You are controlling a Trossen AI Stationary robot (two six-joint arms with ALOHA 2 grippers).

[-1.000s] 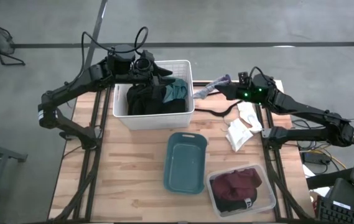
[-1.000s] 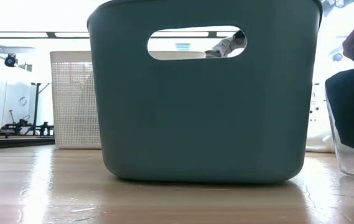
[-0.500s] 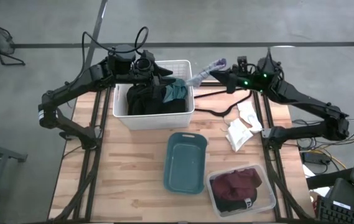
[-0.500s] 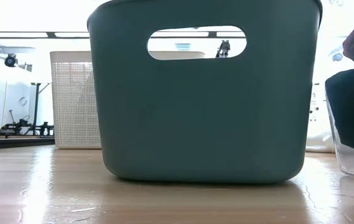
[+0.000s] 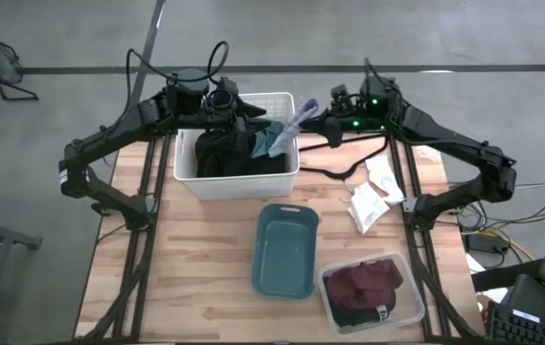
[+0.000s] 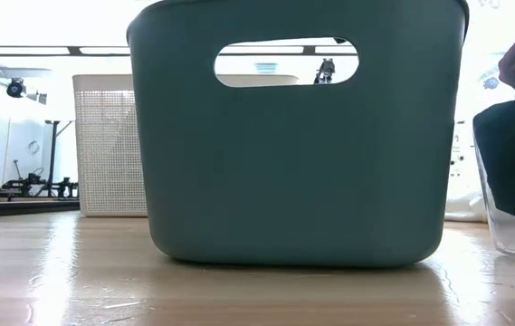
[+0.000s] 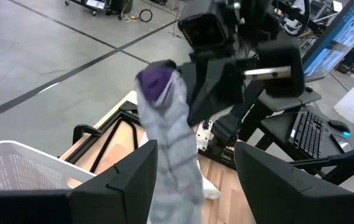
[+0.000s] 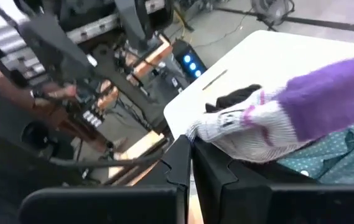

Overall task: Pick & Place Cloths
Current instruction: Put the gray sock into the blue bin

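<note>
A grey-white striped sock with a purple toe (image 5: 291,122) hangs over the right rim of the white bin (image 5: 237,177), with my right gripper (image 5: 317,116) shut on it. The bin holds a black cloth (image 5: 224,151) and a teal cloth (image 5: 274,140). My left gripper (image 5: 256,115) stands open above the bin's far right corner. In the left wrist view the sock (image 7: 172,149) hangs between its two fingers (image 7: 127,183); I cannot tell whether it touches them. My right gripper pinches the sock's striped part (image 8: 209,132) between its two fingers, a little back from the purple toe (image 8: 329,96). It comes nearly level from the table's right side. The sock is lifted clear, its toe end up (image 7: 158,78), the rest hanging down toward the bin.
A teal bin (image 5: 285,251) stands at the table's middle and fills the low view (image 6: 298,136). A clear bin with a maroon cloth (image 5: 373,287) sits near the front right. A small white cloth (image 5: 373,196) and a thin black hanger wire (image 5: 339,171) lie right of the white bin.
My right gripper has risen and gone toward the table's left and far edge, rolling as it went. It stays shut on the sock, which has come up from beside the bin and now hangs over the bin's right rim.
</note>
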